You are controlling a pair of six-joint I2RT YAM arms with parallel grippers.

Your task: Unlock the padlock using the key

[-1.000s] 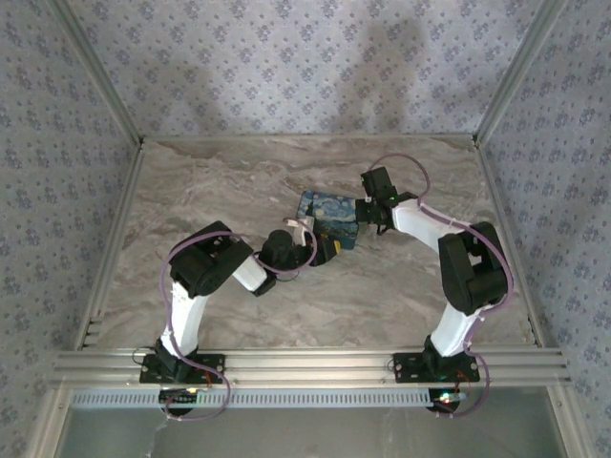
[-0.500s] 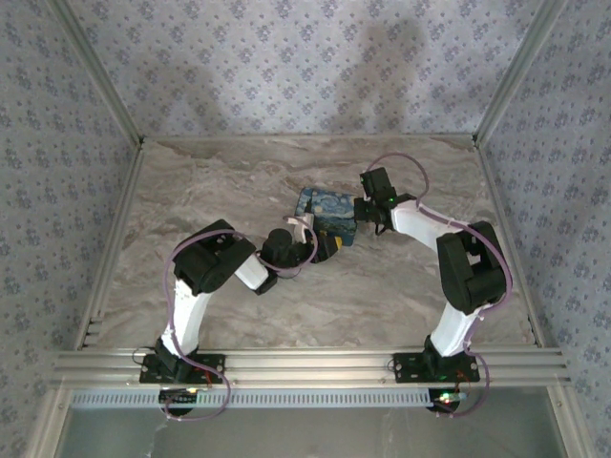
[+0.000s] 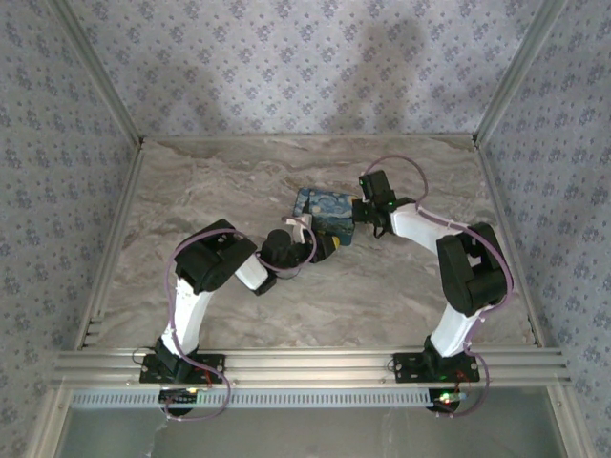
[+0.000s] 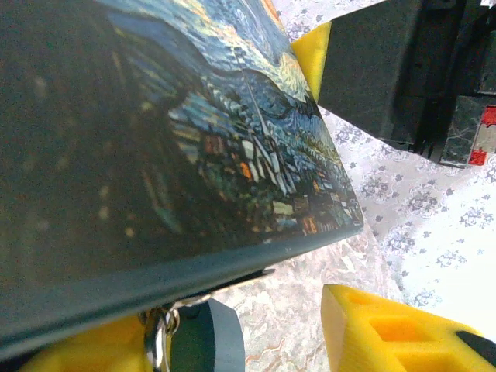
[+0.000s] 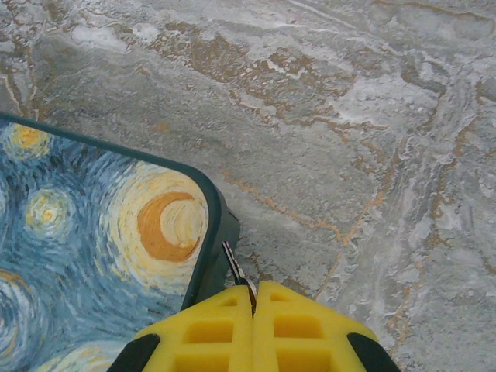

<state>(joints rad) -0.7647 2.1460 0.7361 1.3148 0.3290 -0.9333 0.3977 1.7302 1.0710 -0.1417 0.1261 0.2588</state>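
From above, a swirl-printed box [image 3: 325,214] is seen lying near the middle of the worktop [image 3: 210,181], a little toward its far edge and right side. The left gripper [image 3: 325,246] is held against the box's near side and the right gripper [image 3: 360,212] at its right end, but neither gripper's opening can be judged at this size, and the padlock cannot be made out here. In the left wrist view, the box's dark side and printed face are seen close up, with a yellow finger [image 4: 387,333] at lower right parted from the box by a strip of bare worktop, and the other finger low at the left under the box's edge; the left gripper is thus seen spread, clasping nothing. A small dark blue-grey block, taken to be the padlock [image 4: 203,342], is seen at the bottom edge just beside that left finger, with a metal ring [image 4: 159,345] against it. In the right wrist view, the right gripper's yellow fingers [image 5: 201,333] are seen pressed together, and the key [image 5: 231,263], a thin metal blade, is clamped between them. Its tip is laid against the box's dark rim at the rounded corner.
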